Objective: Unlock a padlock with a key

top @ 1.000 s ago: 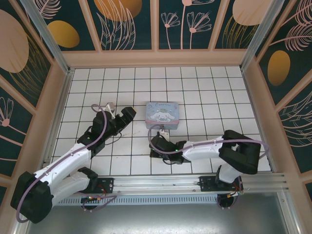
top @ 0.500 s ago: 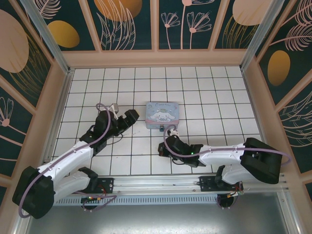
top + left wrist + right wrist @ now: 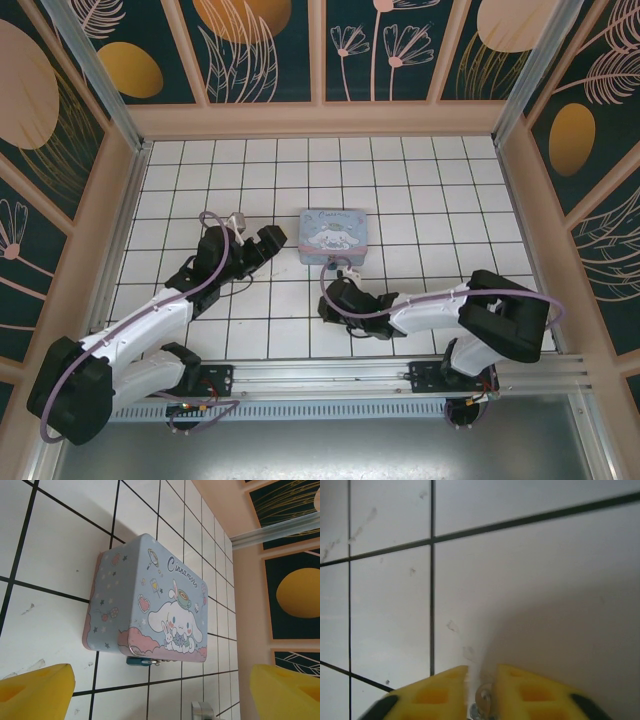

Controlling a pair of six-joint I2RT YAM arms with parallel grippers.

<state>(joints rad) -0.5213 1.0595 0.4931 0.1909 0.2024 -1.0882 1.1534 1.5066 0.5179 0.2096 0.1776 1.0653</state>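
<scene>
The padlock (image 3: 141, 661), a small blue-grey body with a metal shackle, hangs at the front edge of the pale blue cartoon tin (image 3: 150, 600) and lies on the tiles. My left gripper (image 3: 160, 700) is wide open just short of it, nothing between its yellow fingers (image 3: 35, 692); from above this left gripper (image 3: 258, 250) sits left of the tin (image 3: 333, 236). My right gripper (image 3: 481, 672) points down at the floor a little in front of the tin, also seen from above (image 3: 333, 300). Its jaws stand slightly apart, with the small metal key (image 3: 484, 700) in the gap against the right pad.
White tiled floor (image 3: 420, 200) with dark grout lines, boxed in by pink-framed patterned walls (image 3: 320, 118). An aluminium rail (image 3: 400, 375) runs along the near edge by the arm bases. A grey metal piece (image 3: 202, 711) shows at the bottom of the left wrist view.
My right gripper's jaws have parted a little round the key. The right arm swung its elbow out right and back, and its gripper shifted slightly. The left arm edged toward the tin.
</scene>
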